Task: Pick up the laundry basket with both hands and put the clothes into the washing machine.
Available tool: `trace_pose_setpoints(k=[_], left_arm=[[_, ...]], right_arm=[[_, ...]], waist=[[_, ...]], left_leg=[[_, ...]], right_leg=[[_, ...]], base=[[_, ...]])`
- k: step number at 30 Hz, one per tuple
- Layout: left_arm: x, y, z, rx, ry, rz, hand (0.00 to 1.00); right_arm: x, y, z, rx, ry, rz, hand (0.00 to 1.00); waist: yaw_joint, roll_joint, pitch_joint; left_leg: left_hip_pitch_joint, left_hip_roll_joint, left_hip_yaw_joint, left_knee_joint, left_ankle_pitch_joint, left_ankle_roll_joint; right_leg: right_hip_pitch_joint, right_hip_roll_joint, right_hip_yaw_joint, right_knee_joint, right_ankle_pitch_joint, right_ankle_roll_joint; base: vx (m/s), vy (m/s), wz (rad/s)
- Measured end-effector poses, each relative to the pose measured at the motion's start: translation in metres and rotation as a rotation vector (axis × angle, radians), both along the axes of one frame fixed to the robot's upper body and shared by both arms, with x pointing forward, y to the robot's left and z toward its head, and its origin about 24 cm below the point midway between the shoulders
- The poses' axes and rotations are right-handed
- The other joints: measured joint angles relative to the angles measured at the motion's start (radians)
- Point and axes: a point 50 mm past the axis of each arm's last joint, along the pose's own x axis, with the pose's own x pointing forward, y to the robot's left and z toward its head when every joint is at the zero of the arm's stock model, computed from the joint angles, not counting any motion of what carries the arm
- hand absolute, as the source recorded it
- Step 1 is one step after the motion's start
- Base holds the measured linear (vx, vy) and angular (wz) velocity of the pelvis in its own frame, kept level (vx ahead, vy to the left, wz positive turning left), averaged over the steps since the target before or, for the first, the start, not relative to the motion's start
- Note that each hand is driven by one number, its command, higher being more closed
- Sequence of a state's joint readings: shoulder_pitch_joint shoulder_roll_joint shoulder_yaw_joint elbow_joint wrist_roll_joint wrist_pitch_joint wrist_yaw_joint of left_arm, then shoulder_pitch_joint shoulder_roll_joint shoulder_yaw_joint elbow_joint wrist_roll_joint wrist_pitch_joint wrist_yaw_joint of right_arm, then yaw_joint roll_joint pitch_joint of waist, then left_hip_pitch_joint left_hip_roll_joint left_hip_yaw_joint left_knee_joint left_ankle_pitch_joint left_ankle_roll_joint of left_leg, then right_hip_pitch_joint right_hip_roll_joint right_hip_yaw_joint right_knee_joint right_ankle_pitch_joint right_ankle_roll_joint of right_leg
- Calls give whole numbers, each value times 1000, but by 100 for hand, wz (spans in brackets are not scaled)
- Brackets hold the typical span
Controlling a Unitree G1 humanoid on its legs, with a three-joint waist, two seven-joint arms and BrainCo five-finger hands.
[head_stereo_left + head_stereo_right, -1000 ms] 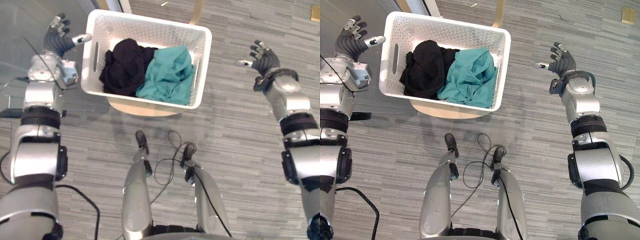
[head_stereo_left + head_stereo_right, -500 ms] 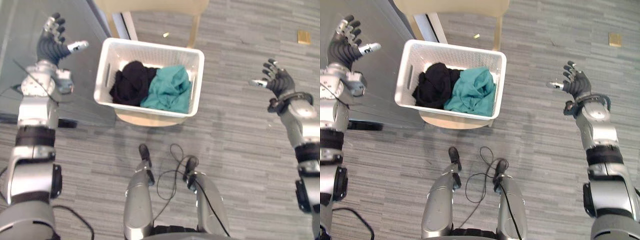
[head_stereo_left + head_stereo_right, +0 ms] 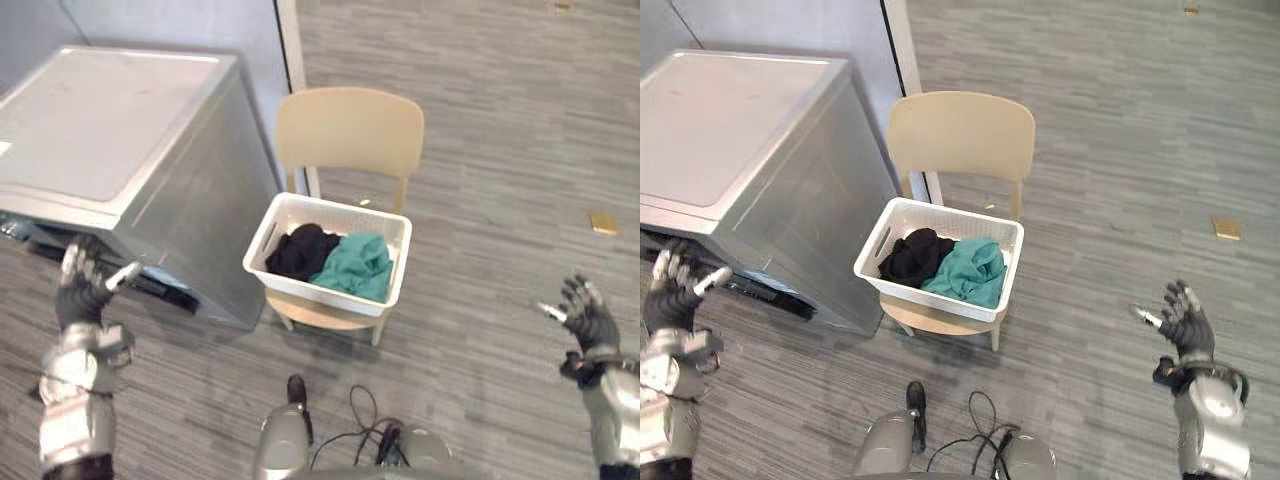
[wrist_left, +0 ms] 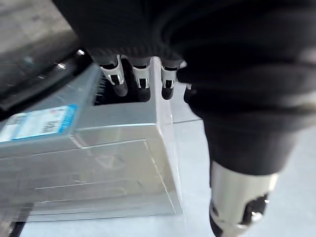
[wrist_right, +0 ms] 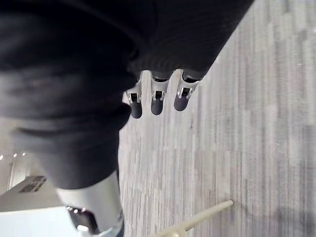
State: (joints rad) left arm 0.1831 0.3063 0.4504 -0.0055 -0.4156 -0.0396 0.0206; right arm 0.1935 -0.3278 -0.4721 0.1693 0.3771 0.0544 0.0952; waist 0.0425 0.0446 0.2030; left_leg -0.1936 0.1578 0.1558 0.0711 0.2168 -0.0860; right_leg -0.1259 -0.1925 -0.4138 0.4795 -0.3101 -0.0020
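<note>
Camera pulled back: boxy silver washing machine (image 3: 120, 150) and beige chair (image 3: 350, 130) back now show, both hands farther from basket. White perforated plastic laundry basket (image 3: 320, 297) sits on chair seat, crumpled black garment (image 3: 300, 252) left, teal garment (image 3: 362, 266) right. Left hand (image 3: 82, 295) near-left by machine, right hand (image 3: 588, 320) near-right: fingers spread, empty.

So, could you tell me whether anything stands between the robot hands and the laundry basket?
Nothing visible blocks the right robot hand; the washing machine, beside the laundry basket, may crowd the left robot hand.
</note>
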Motion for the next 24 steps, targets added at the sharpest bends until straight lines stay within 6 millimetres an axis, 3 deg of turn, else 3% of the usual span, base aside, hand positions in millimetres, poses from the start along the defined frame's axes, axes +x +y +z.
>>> trace_pose_setpoints(k=[1,2,4,5,6,8,9,10,11,12,13,14,16,19,22,24], left_arm=[[-9,-8,-12,-45,24,20,0],[-14,-11,-19,-63,47,24,0],[-25,-29,-45,-139,137,-15,0],[-26,-43,-59,-190,183,-48,0],[-26,-51,-65,-217,200,-67,0],[-22,-78,-82,-300,241,-136,0],[-19,-87,-88,-324,260,-157,0],[-17,-94,-91,-334,275,-177,0],[-16,-98,-92,-334,283,-191,0],[-15,-105,-96,-344,302,-212,0],[-15,-107,-104,-344,347,-220,0],[-18,-107,-110,-342,387,-221,0],[-24,-107,-115,-333,422,-219,0],[-28,-102,-118,-313,451,-208,0],[-34,-103,-121,-329,460,-179,0],[-39,-108,-125,-350,470,-171,0]], right_arm=[[-6,10,-14,53,23,-15,0],[-7,17,-20,81,33,-11,0],[-18,36,-39,154,81,2,0],[-27,41,-47,168,121,5,0],[-30,41,-50,172,141,4,0],[-37,43,-63,203,201,-6,0],[-39,48,-70,232,228,-9,0],[-39,58,-79,270,256,3,0],[-38,63,-81,281,261,16,0],[-35,67,-83,289,264,31,0],[-28,75,-87,307,272,48,0],[-26,81,-90,316,291,67,0],[-25,90,-93,312,314,104,0],[-28,101,-102,316,370,149,0],[-25,117,-100,307,372,225,0],[-17,123,-93,289,330,263,0]], waist=[[5,1,2],[7,7,-1],[2,9,-14],[-5,26,-36],[-12,34,-43],[-33,64,-62],[-36,66,-71],[-48,51,-79],[-58,43,-77],[-55,57,-66],[-40,46,-46],[-31,28,-33],[-32,3,-31],[-35,-20,-27],[-22,-31,-29],[-15,-35,-23]], left_leg=[[-32,37,50,219,-173,60],[-35,58,68,332,-248,84],[9,107,95,570,-328,81],[35,126,85,624,-336,61],[40,131,77,634,-341,52],[37,126,55,585,-375,-7],[31,102,53,535,-385,-23],[42,60,46,425,-397,-33],[55,46,48,379,-411,-39],[49,56,83,362,-453,-22],[49,31,92,337,-474,7],[60,-7,85,312,-465,10],[46,-80,40,280,-432,55],[16,-144,-42,248,-365,100],[34,-215,-172,143,-287,95],[23,-242,-198,115,-276,80]], right_leg=[[17,-3,-52,-15,42,-17],[27,0,-63,-24,67,-25],[59,3,-89,-54,129,-43],[62,2,-105,-63,147,-42],[59,0,-110,-66,154,-38],[24,-18,-134,-61,189,-20],[9,-24,-136,-69,208,-7],[-7,-42,-135,-118,232,2],[-14,-48,-143,-139,242,9],[-32,-50,-164,-144,264,17],[-41,-66,-148,-130,274,22],[-42,-80,-111,-135,276,24],[-53,-77,82,-181,253,19],[-68,-20,306,-76,179,101],[-13,90,432,63,55,92],[26,101,450,22,-12,48]], base=[[-97,-82,32],[-64,-27,-8],[-110,49,2],[-127,91,24],[-121,148,38],[-167,257,44],[-231,284,62],[-220,238,68],[-256,258,68],[-290,300,39],[-317,288,26],[-345,292,38],[-234,190,74],[-145,84,120],[-110,-23,133],[-138,-96,117]])
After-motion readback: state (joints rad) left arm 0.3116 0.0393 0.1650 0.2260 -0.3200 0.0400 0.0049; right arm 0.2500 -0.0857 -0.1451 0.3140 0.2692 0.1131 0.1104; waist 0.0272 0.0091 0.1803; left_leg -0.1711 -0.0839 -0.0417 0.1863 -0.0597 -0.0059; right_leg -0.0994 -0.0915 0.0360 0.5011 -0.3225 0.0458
